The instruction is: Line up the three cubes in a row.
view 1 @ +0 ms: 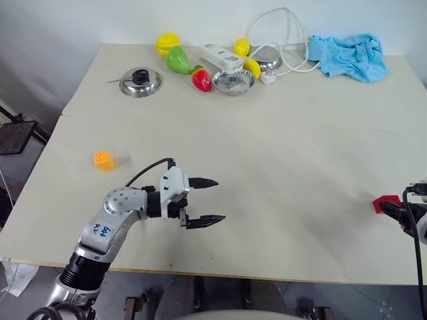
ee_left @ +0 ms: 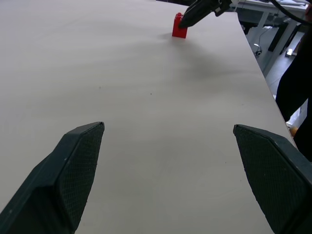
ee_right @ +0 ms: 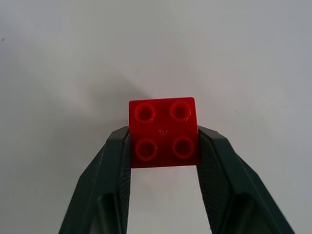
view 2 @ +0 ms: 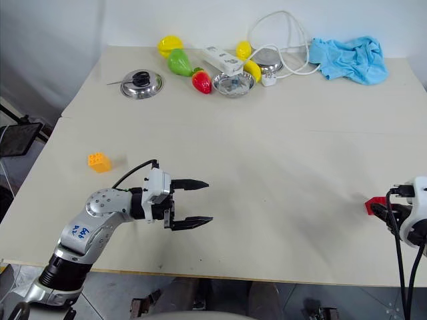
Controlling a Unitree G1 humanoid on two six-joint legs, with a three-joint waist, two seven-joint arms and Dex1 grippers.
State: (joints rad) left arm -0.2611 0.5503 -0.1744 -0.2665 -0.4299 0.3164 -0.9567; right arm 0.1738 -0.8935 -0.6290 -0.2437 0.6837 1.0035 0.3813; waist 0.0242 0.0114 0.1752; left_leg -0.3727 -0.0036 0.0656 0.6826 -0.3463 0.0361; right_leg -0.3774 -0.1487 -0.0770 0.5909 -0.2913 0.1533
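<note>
Gripping the red cube — right gripper has both fingers pressed on its sides, near the table's right edge. Left gripper hangs wide open and empty over the table's front-left — orange-yellow cube sits behind it, left.

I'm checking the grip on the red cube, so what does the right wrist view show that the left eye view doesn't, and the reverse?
Right wrist view: the red cube from above, four studs up, with the right claw shut on its two sides.
Left eye view: the orange-yellow cube near the table's left side, the open left claw, and toy fruit, a lid and a blue cloth at the far edge.
Both: the red cube, the right claw and the table.
</note>
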